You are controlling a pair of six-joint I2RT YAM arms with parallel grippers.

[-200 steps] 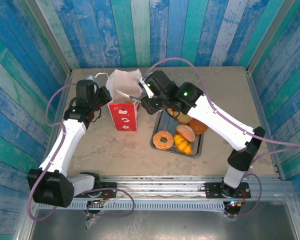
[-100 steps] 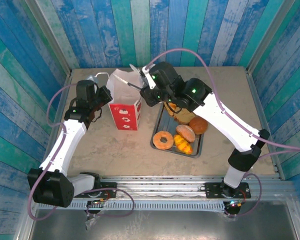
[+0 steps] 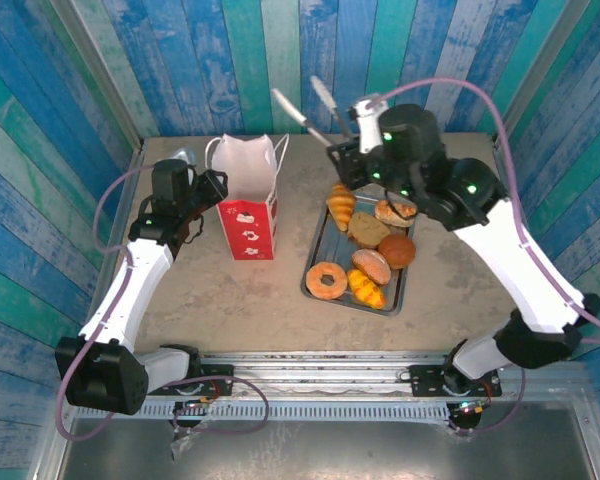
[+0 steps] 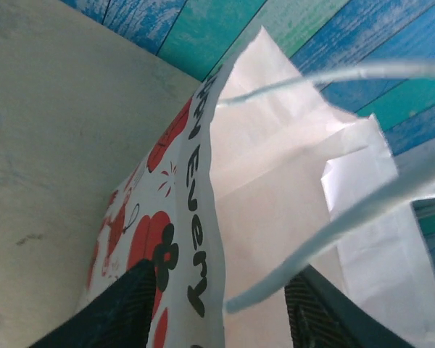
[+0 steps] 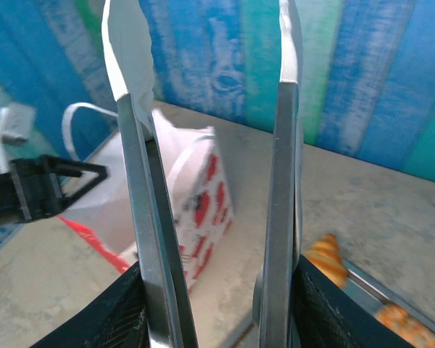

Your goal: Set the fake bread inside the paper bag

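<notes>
Paper bag (image 3: pixel 248 205) stands upright on the left of the tabletop (image 3: pixel 230 300). The left fingers (image 4: pixel 123 308) straddle its rim, part-open; whether they pinch it I can't tell. Fake bread (image 3: pixel 365 255) lies on the grey tray (image 3: pixel 316 250) just right of it. Above, the right fingers (image 5: pixel 127 319) clamp spread, empty metal tongs (image 3: pixel 300 115).
</notes>
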